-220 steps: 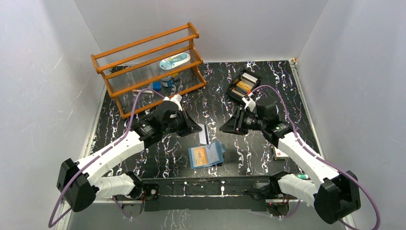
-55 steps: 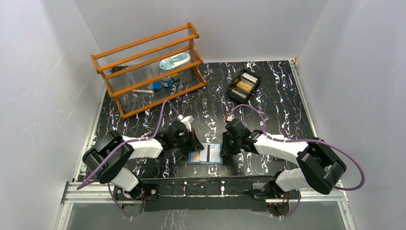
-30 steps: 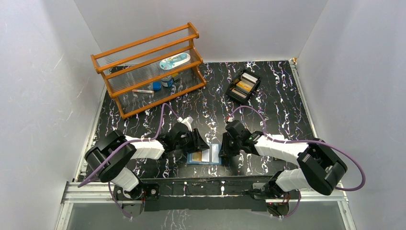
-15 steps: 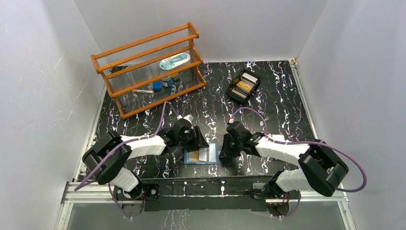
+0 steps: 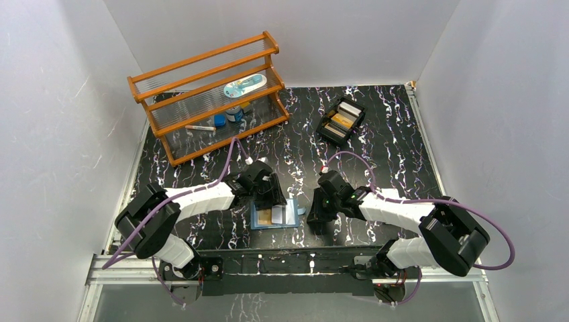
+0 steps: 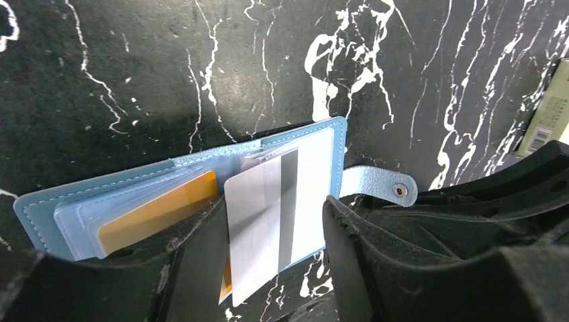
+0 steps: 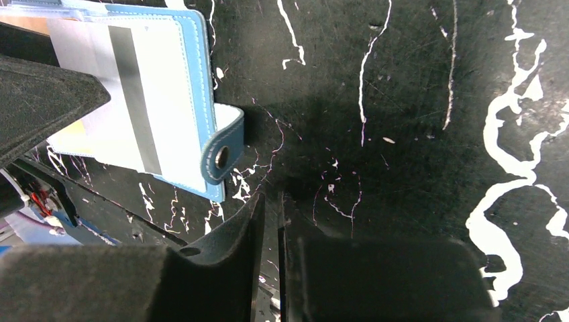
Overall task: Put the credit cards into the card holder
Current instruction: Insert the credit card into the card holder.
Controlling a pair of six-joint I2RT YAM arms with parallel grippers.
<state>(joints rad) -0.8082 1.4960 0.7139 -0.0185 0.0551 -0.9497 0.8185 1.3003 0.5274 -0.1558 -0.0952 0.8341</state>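
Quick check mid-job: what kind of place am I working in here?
Most likely a lab robot test cell, not a home or shop: plain white walls box in a black marbled table, with staged props like a wooden rack and tray.

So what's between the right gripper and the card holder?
Just bare table, seen in the right wrist view; the card holder's snap tab sticks out toward the right gripper.

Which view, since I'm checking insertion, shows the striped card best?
Left wrist: the card fills the centre, sticking out of the holder. Right wrist shows it cropped at the edge; top view shows it tiny.
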